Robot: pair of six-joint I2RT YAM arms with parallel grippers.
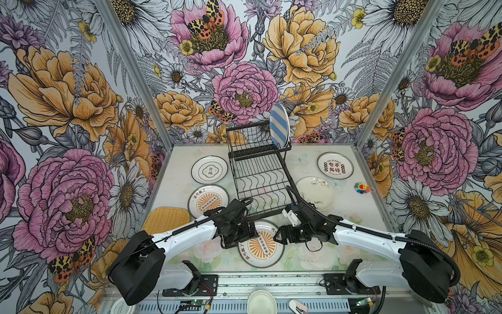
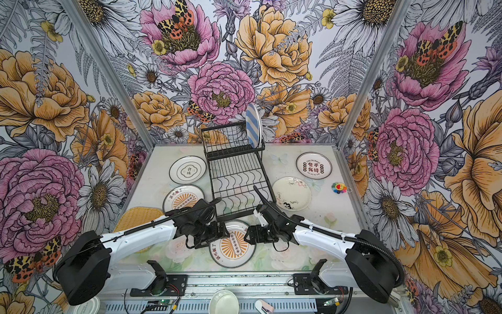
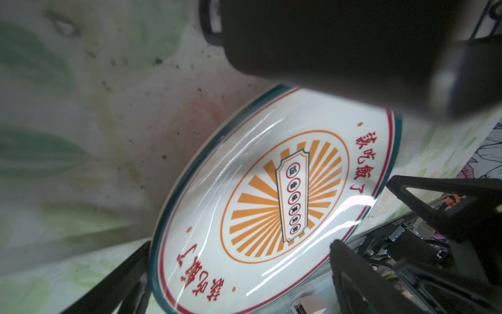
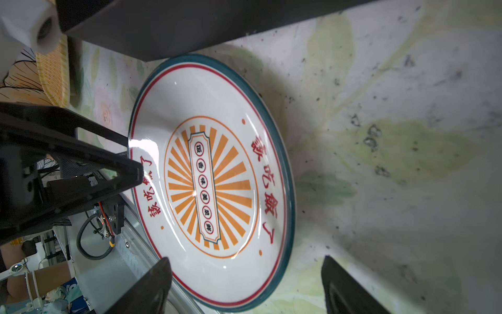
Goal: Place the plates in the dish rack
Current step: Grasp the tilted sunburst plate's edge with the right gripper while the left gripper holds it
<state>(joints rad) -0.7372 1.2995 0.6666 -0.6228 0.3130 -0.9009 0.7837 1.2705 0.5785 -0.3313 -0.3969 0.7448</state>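
Six pieces loose: five round plates and a woven tray lie flat on the table; a seventh piece is already racked
Far left: the woven tray sits at the near-left corner, beside the left arm, nothing touching it
Left of rack: white plate with black characters further back, left sunburst plate just nearer, its near edge hidden under the arm in both top views
Left gripper: jaws spread wide and empty, low at the left rim of the near sunburst plate; the right wrist view shows one fingertip reaching just over the teal rim
Near sunburst plate: flat, face up, centre front, between the two grippers and just in front of the rack's lower tier
Dish rack: mid-table; lower tier bare, blue-striped plate standing on edge at the right end of the upper tier
Right gripper: jaws apart, holding nothing, at the plate's right rim, facing the left gripper across it
Right of rack: doodle plate nearer, red-character plate further back, rainbow toy beyond them
Deciding relation: the plate is round, with no long axis to favour; both arms look equally near, the left slightly ahead since its finger overlaps the rim. Lying flat, the plate likely needs one finger worked under its edge, then a lift and tilt away toward the rack
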